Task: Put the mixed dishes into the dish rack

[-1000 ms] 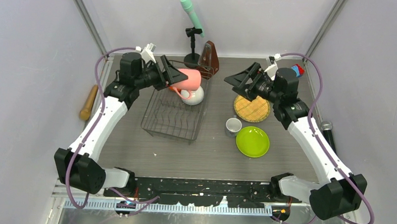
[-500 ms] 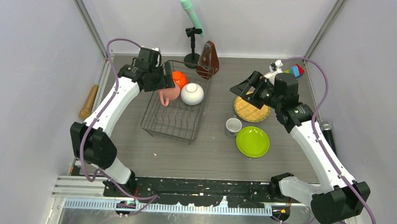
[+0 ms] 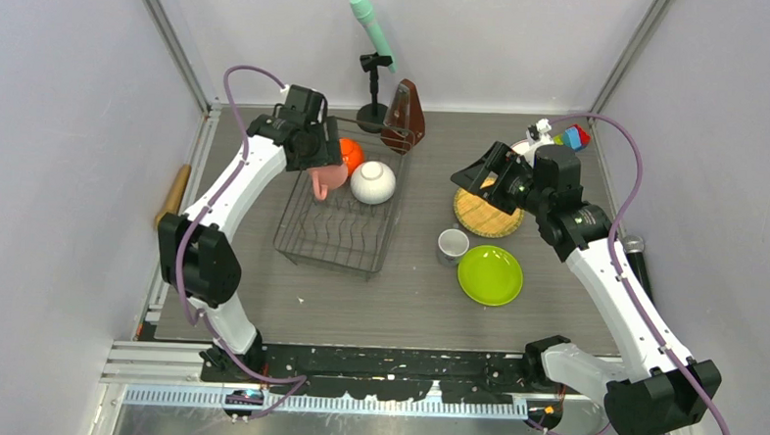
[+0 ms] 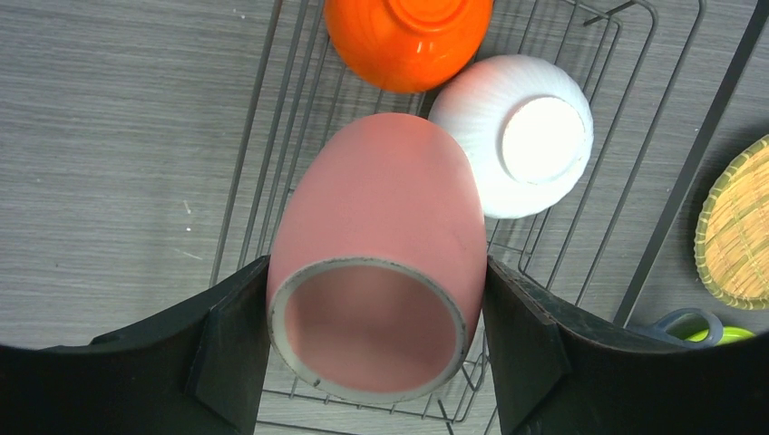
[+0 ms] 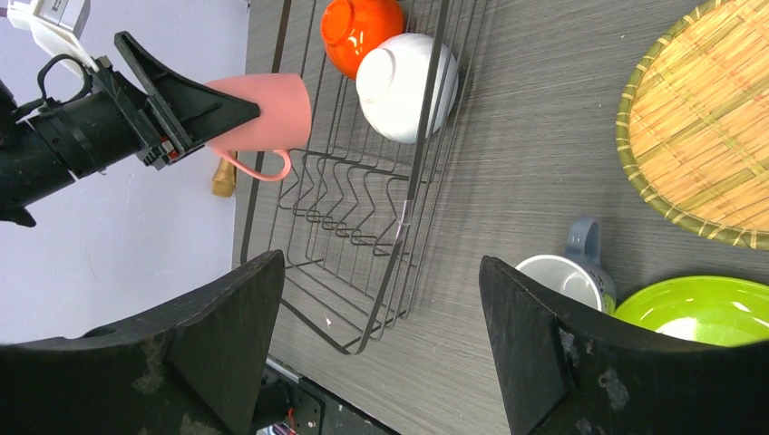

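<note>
Clamping, left gripper (image 4: pixel 376 299): it is pressing its two fingers on the sides of the pink mug (image 4: pixel 376 208), near the mouth.
Pink mug: it is hanging sideways over the far part of the dish rack (image 3: pixel 336 240), with its mouth facing the wrist and its handle pointing down. Whether it is touching the wires, I cannot tell.
Orange bowl (image 4: pixel 408 41) and white bowl (image 4: pixel 521 136): they are sitting upside down at the far end of the rack, just beside each other.
Right gripper (image 5: pixel 381 263): its jaws are standing wide apart and holding nothing. It is hovering above the tabletop (image 3: pixel 407 297), near the tan woven plate (image 5: pixel 703 145).
Small white cup (image 5: pixel 562 276) and lime-green plate (image 5: pixel 698 313): they are sitting on the tabletop to the right of the rack, just beside each other.
</note>
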Available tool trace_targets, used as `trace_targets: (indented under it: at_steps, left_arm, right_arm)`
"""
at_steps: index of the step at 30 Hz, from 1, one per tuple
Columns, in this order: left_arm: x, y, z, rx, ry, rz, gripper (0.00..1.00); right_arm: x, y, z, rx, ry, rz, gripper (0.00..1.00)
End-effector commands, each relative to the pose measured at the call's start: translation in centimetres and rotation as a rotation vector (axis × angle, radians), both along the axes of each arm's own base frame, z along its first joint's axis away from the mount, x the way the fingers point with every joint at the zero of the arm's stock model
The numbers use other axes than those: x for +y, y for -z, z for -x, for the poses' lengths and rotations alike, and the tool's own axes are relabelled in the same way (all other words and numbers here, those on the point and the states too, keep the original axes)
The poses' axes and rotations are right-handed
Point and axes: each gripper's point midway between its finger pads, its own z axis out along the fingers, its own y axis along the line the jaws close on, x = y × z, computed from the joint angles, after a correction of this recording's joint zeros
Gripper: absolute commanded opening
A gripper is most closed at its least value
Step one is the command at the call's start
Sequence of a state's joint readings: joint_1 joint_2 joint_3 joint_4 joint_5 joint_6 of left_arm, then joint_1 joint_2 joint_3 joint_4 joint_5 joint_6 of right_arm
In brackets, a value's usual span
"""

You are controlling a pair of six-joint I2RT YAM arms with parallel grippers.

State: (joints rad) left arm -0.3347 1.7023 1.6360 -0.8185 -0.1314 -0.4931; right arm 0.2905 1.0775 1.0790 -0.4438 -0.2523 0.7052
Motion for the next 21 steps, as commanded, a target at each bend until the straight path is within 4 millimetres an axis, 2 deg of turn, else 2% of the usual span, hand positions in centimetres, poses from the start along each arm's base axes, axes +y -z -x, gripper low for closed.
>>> trace_targets:
  at_steps: [1, 7, 12, 21]
  left_arm:
    - [-1.8, -3.6, -3.0, -0.136, 0.025, 0.064, 0.0]
    - [-1.6, -2.0, -4.0, -0.115, 0.015, 0.023, 0.0]
    - [-1.5, -0.4, -4.5, -0.102, -0.007, 0.014, 0.0]
    - [-1.7, 3.9, -4.8, -0.04, -0.02, -0.002, 0.0]
  right_arm:
    - [0.0, -1.8, -0.3, -0.069, -0.01, 0.005, 0.85]
    - [-0.1, -2.2, -0.2, -0.087, -0.004, 0.001, 0.84]
    - [-0.4, -1.7, 0.1, -0.086, 0.007, 0.009, 0.84]
    - [-0.7, -0.2, 0.6, -0.061, 0.015, 0.019, 0.84]
